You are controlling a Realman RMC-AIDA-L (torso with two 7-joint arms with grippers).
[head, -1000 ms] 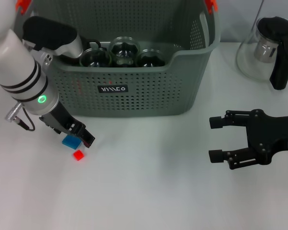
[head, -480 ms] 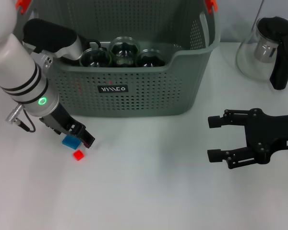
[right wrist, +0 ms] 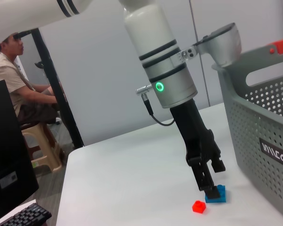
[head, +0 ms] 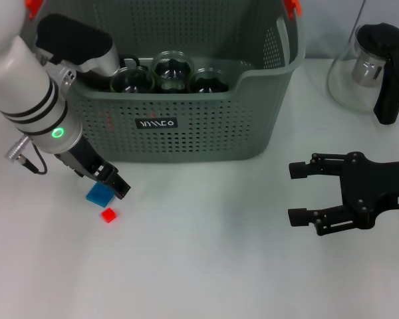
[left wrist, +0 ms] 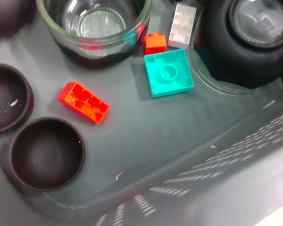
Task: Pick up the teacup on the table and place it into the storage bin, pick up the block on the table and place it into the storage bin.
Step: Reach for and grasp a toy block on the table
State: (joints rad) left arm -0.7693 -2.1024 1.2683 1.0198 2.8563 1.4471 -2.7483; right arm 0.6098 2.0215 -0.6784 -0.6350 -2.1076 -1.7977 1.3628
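in the head view the left gripper (head: pixel 113 186) meets the blue block (head: pixel 100 194) before the storage bin (head: pixel 186 133) near the tabletop's left edge, grip not closed; the right wrist view suggests a shallow hold could slip, while the right gripper (head: pixel 306 193) idles open and empty.

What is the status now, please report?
Left gripper down at blue block, grasp not closed. Red block beside it on table. Right gripper open, idle. Storage bin behind, path clear.

You see a matt, perforated plastic storage bin (head: pixel 186 126), glossy clear glass cups (left wrist: pixel 95 21) inside it, and beneath the left gripper (head: pixel 114 184) a smooth plastic blue block (head: pixel 99 194).
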